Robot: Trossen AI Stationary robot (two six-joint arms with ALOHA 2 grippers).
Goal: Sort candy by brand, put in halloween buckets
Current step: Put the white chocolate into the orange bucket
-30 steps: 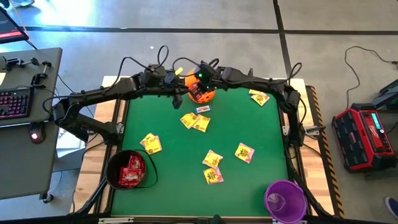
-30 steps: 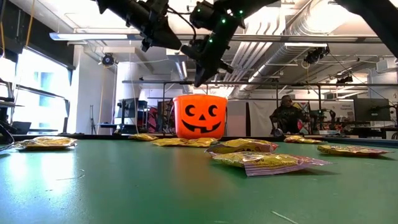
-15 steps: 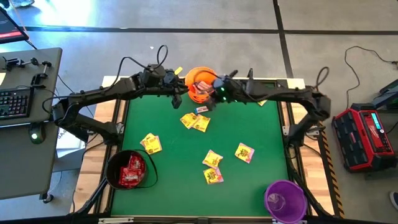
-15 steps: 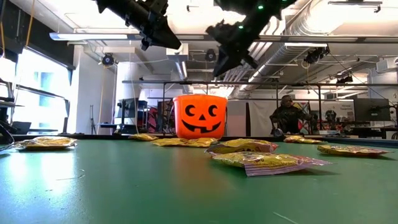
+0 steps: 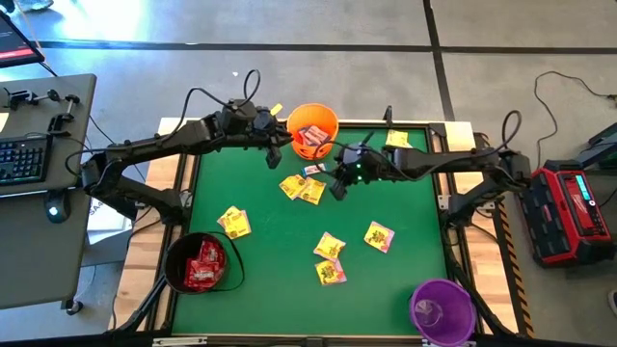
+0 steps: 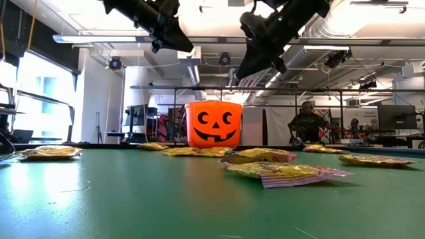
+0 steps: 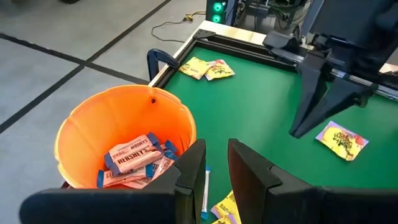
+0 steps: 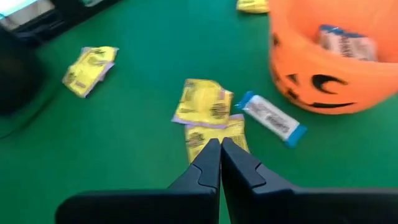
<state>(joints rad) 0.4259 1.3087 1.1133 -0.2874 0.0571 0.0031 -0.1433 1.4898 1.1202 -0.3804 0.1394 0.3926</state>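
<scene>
The orange bucket (image 5: 312,128) stands at the table's far edge and holds white-and-blue candy (image 7: 130,155). My left gripper (image 7: 216,149) hangs beside the bucket's left rim, narrowly open, with nothing between its fingers. My right gripper (image 8: 219,144) is shut and empty. It hovers above two overlapping yellow packets (image 8: 205,106) and a white-and-blue packet (image 8: 270,118), which lie flat on the green table just in front of the bucket. The black bucket (image 5: 202,262), at the near left, holds red candy. The purple bucket (image 5: 442,308) stands at the near right corner.
More yellow packets lie scattered: at the left (image 5: 233,222), in the middle (image 5: 329,247) (image 5: 331,272), at the right (image 5: 378,236) and at the far right edge (image 5: 397,140). A desk with a keyboard (image 5: 19,159) stands to the left. A person (image 6: 307,123) sits in the room behind.
My right gripper has drawn back from above the orange bucket toward the table's near edge and a little to the right. It has stayed shut and now hangs over the packets in front of the bucket. The bucket and the candy have not moved.
</scene>
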